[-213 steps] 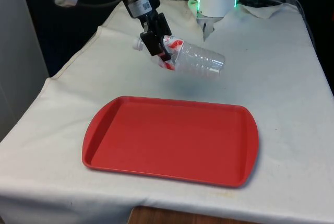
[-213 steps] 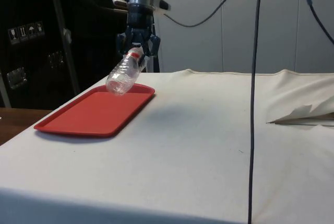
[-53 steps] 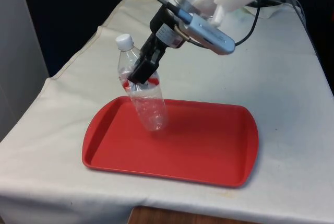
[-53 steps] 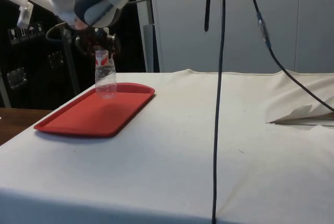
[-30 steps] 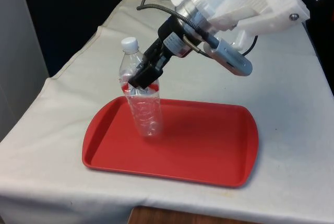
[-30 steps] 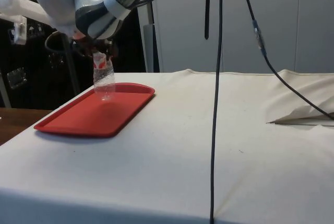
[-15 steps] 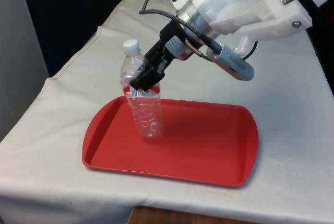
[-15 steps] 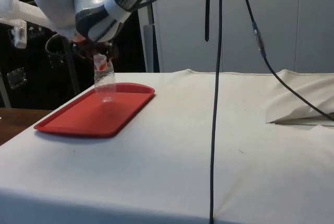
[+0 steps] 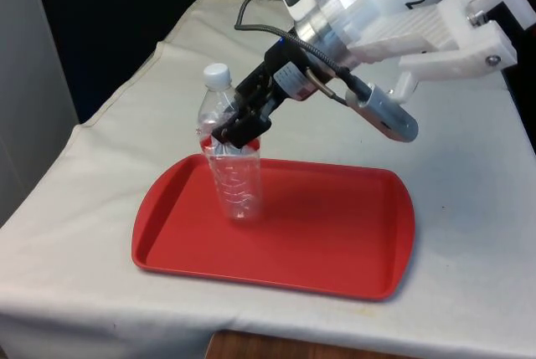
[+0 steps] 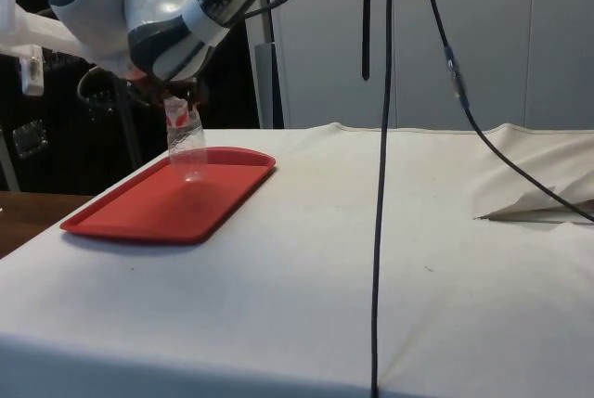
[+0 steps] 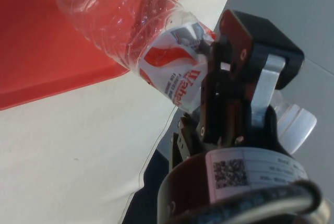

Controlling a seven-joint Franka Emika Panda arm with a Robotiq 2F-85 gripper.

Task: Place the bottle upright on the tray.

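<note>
my tool (image 9: 237, 135): clamped on bottle's labelled neck | bottle (image 9: 233, 176): clear ribbed plastic, white cap, upright below tool | tray (image 9: 335, 233): smooth red, rounded, under it

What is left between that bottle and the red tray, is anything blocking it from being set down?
Nothing visible is in the way. The bottle stands upright with its base on the red tray, near the end at the front view's left. The gripper is shut on its labelled upper part, below the white cap.

Arm reaching low, wrist angled down; tool (image 9: 239, 135) clamped, fingers (image 11: 224, 98) closed.
</note>
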